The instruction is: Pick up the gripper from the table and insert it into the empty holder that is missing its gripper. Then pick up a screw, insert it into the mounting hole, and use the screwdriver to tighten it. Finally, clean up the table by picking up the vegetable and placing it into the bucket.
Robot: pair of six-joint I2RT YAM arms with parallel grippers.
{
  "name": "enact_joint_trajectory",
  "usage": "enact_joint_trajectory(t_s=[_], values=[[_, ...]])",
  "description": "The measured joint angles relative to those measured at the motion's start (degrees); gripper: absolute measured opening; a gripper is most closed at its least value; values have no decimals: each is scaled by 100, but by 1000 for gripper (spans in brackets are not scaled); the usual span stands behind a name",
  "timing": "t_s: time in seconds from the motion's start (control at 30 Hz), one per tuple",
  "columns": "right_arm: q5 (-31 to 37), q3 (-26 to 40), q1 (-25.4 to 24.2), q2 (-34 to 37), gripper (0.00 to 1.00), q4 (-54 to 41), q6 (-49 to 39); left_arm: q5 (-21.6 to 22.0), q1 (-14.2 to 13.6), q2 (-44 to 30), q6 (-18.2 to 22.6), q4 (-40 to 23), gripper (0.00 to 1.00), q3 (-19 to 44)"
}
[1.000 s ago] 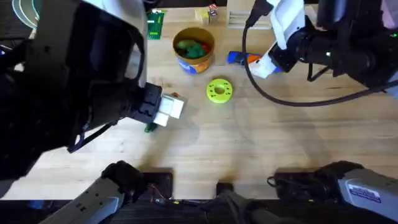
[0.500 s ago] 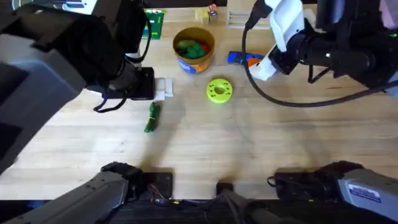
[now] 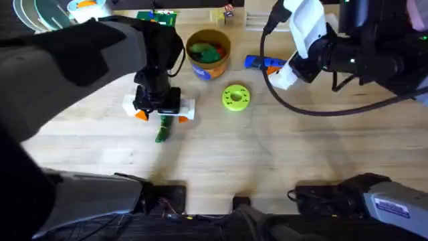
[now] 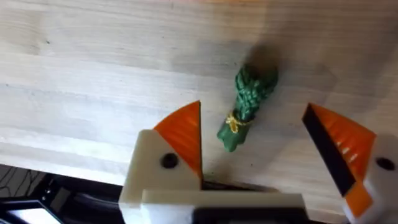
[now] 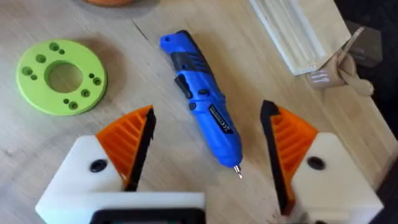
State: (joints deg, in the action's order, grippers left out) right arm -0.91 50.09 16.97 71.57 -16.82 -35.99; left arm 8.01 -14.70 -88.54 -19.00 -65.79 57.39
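Now we are holding the left gripper with its orange pads wide apart, just above the vegetable, which is lying flat on the table between the two fingertips. It is resting well apart from the bucket, on the near left side of it, and farther from the bucket than the green disc is. We are judging this piece to be light and a little soft, with a knobbly surface that should not slip much. The thin tied middle looks to us the best place to pinch, across its narrow width. The right gripper is also standing open, hovering over the screwdriver, just beside the bucket on its right.
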Motion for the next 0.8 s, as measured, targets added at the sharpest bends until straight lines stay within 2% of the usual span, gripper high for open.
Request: enact_joint_trajectory(t_s=[0.17,0.33,0.4,0.57,0.63,0.7,0.73,0.8], values=[[0,0,0,0,991,-2,0,-106,0,-599,11,23,999,0],[0,0,0,0,990,-6,0,-215,1,-666,15,139,998,-19],[0,0,0,0,990,-21,0,-301,7,-661,18,244,967,-94],[0,0,0,0,990,-59,0,-609,-4,-594,5,377,638,-221],[0,0,0,0,990,-59,0,-586,-4,-578,7,370,445,-229],[0,0,0,0,990,-59,0,-533,4,-571,-4,358,155,-232],[0,0,0,0,990,-59,0,-541,6,-551,15,368,50,-228],[0,0,0,2,990,-61,0,-548,-7,-552,13,377,19,-247]])
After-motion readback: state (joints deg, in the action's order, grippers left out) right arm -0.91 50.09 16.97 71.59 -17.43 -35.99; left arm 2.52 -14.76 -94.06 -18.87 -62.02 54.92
